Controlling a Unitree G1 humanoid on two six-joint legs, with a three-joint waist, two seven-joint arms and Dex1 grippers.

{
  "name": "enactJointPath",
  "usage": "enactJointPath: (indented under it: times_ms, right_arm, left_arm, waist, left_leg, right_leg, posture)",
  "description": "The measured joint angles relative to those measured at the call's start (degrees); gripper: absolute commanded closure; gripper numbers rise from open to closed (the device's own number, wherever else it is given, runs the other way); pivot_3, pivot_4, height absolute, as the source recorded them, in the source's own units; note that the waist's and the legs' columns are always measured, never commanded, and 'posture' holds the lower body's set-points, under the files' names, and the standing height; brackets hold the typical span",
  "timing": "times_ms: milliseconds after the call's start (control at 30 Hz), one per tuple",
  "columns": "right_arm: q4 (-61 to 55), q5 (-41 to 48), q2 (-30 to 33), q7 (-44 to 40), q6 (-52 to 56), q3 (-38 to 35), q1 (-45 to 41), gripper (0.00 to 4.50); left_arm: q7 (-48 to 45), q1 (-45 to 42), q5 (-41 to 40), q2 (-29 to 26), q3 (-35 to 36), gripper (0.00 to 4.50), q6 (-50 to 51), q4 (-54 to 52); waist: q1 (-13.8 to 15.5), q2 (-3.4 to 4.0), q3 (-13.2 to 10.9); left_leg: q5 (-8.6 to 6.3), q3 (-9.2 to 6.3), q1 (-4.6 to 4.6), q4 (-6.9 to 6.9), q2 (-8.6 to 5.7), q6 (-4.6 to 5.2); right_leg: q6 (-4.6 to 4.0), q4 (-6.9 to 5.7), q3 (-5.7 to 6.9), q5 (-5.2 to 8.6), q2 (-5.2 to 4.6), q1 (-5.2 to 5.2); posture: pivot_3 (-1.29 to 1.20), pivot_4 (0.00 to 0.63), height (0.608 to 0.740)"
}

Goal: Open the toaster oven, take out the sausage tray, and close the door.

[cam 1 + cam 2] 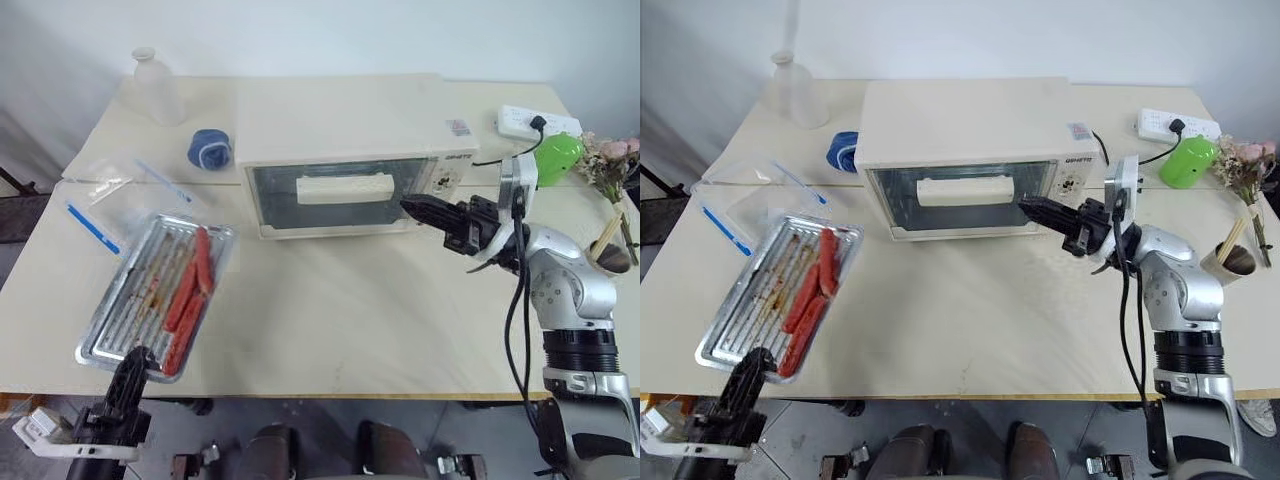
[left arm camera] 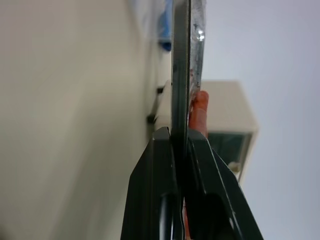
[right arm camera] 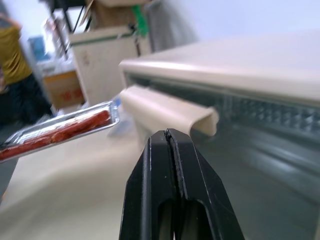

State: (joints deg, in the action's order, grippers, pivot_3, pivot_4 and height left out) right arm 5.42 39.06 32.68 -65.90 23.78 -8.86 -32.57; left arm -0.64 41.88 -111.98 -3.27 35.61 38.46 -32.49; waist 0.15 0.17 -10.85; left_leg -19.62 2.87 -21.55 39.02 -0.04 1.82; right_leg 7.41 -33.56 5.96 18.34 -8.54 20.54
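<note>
The sausage tray is held above the counter at about eight o'clock from the toaster oven, tilted a little, its near edge pinched by the left gripper, whose fingers are clenched on the thin metal rim; it looks light and stiff, probably slick, and the loose sausages could roll if it tips, so a level carry with a grip on the rim seems wisest. The door appears closed against the oven; its bar handle is rigid and gives the best purchase. The right gripper hovers just beside the door at about three o'clock of the handle, fingers pressed together, grasping nothing.
</note>
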Motion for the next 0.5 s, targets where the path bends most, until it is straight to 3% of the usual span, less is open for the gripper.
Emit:
enactJointPath:
  times_ms: [100,167,200,267,400,500]
  right_arm:
    - [-1.71,-2.18,3.15,-2.85,-1.17,0.84,4.35,3.86]
    - [-3.80,-3.71,5.08,-4.95,-3.00,1.37,7.89,3.23]
    - [-5.37,-4.10,5.77,-5.62,-4.30,1.14,10.20,2.70]
    - [-6.61,-4.46,6.10,-5.99,-5.46,0.91,11.96,2.23]
    - [-11.67,-4.62,8.38,-6.11,-7.90,-2.89,20.35,0.88]
    - [-15.13,-4.18,8.69,-5.11,-8.19,-5.49,25.18,0.05]
  left_arm:
    - [-4.65,2.05,-0.02,-4.19,0.48,4.50,4.33,1.92]
    - [-7.74,3.49,-0.03,-8.14,0.71,4.50,7.68,3.46]
    - [-9.18,3.76,-0.01,-11.36,0.71,4.50,10.04,4.84]
    - [-10.12,3.52,-0.01,-14.07,0.78,4.50,11.83,6.08]
    - [-10.95,-1.77,0.01,-23.87,-0.41,4.50,17.24,11.83]
    - [-10.96,-7.76,-0.01,-27.97,-1.96,4.50,19.96,14.87]
  waist:
    - [-0.06,0.02,-0.01]
    - [-0.14,0.03,-0.01]
    - [-0.16,0.08,-0.05]
    - [-0.19,0.13,-0.07]
    - [0.43,0.29,-0.16]
    - [0.42,0.30,-0.16]
  left_leg:
    - [-0.06,0.02,-0.03,0.00,-0.04,0.02]
    - [-0.07,0.03,-0.03,-0.01,-0.03,0.00]
    - [-0.07,0.04,-0.02,0.00,-0.02,0.00]
    - [-0.07,0.05,-0.01,0.00,0.02,-0.01]
    - [-0.06,-0.02,0.02,-0.01,0.04,-0.10]
    - [-0.05,0.00,0.06,-0.02,0.06,-0.16]
  right_leg:
    - [-0.08,0.04,0.00,0.04,0.01,0.02]
    - [-0.11,0.04,0.00,0.06,0.02,0.03]
    - [-0.13,0.02,-0.01,0.08,0.02,0.03]
    - [-0.13,0.01,-0.02,0.08,0.01,0.03]
    - [-0.15,-0.12,-0.06,0.09,-0.04,0.09]
    - [-0.15,-0.22,-0.08,0.08,-0.05,0.09]
  posture:
    - [0.00,0.150,0.740]
    - [0.00,0.150,0.740]
    - [0.00,0.150,0.740]
    - [0.00,0.150,0.740]
    - [0.00,0.150,0.740]
    - [0.00,0.150,0.740]
